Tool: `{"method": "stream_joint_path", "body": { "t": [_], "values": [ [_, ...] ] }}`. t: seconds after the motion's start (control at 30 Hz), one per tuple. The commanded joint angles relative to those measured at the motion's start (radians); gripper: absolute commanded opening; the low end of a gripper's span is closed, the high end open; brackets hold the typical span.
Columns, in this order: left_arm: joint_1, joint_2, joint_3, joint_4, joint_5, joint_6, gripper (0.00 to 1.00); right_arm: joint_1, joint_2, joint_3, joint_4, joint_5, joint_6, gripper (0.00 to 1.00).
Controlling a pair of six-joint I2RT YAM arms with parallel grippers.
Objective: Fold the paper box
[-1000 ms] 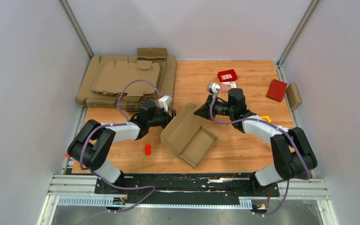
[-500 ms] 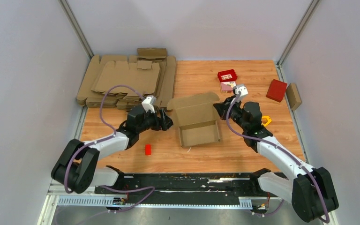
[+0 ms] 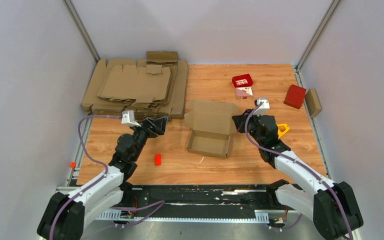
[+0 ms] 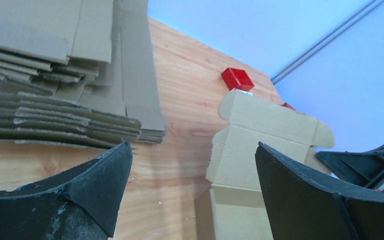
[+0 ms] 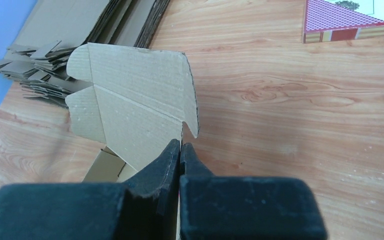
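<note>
Plain brown cardboard paper box (image 3: 209,142) seen mid-table, lid flap raised open. Right gripper (image 3: 237,123) placed against its right edge. Left gripper (image 3: 161,125) held apart, beside stack of flat brown cardboard blanks (image 3: 135,85).

Brown cardboard paper box (image 3: 210,131), tray open upward, lid flap raised, central on the wooden table (image 3: 265,85)

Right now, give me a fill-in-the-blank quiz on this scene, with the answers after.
The left gripper is ___ and empty.
The right gripper pinches the paper box by its ___.
The pile of flat blanks sits nearer the ___ arm.
The small block near the box is ___.
Answers: open; lid; left; red.
</note>
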Motion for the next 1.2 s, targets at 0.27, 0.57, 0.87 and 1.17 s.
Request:
{"method": "stream_joint_path", "body": {
  "t": [0.27, 0.57, 0.87, 1.17],
  "values": [
    [-0.079, 0.317, 0.122, 0.148, 0.259, 0.192, 0.86, 0.017, -0.033, -0.021, 0.084, -0.059, -0.021, 0.00],
    [-0.096, 0.480, 0.244, 0.038, 0.236, 0.217, 0.57, 0.028, -0.016, -0.029, 0.113, -0.114, -0.044, 0.00],
    [-0.096, 0.455, 0.243, -0.074, 0.079, 0.214, 0.68, 0.039, -0.014, -0.032, 0.126, -0.143, -0.063, 0.00],
    [-0.096, 0.492, 0.241, 0.035, 0.226, 0.220, 0.54, 0.049, -0.003, -0.022, 0.114, -0.140, -0.076, 0.00]
  ]
}}
